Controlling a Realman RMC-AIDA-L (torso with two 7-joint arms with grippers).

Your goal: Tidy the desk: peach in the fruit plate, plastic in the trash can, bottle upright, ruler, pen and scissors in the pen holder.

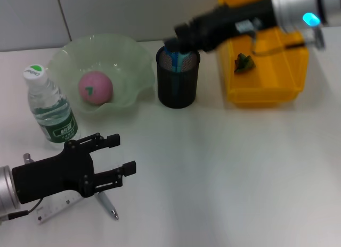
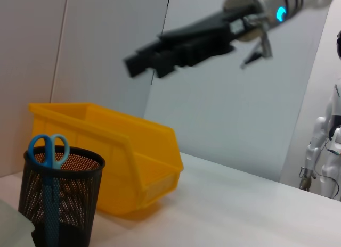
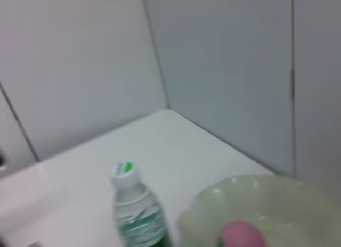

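A: What's closest in?

B: The left gripper (image 1: 114,159), low over the desk (image 1: 224,172) with its fingers spread and nothing between them. The ruler (image 1: 53,208) lies under its body, and the pen (image 1: 108,203) sits just beneath and slightly nearer than the fingertips.

A: And beyond that hand?

B: Just past it stands the bottle (image 1: 49,106), upright with its cap on. Farther still is the fruit plate (image 1: 133,63), with the peach (image 1: 95,88) resting inside.

A: Where's the other arm?

B: The right gripper (image 1: 178,36) hangs above the pen holder (image 1: 177,87), well clear of its rim. Its fingers are partly open. The scissors (image 2: 49,151) stand in the holder below it, blue handles up.

A: Anything behind that?

B: The yellow trash can (image 1: 266,92) sits just beside the holder, under the right arm, and the plastic (image 1: 244,63), a small dark scrap, lies inside it.
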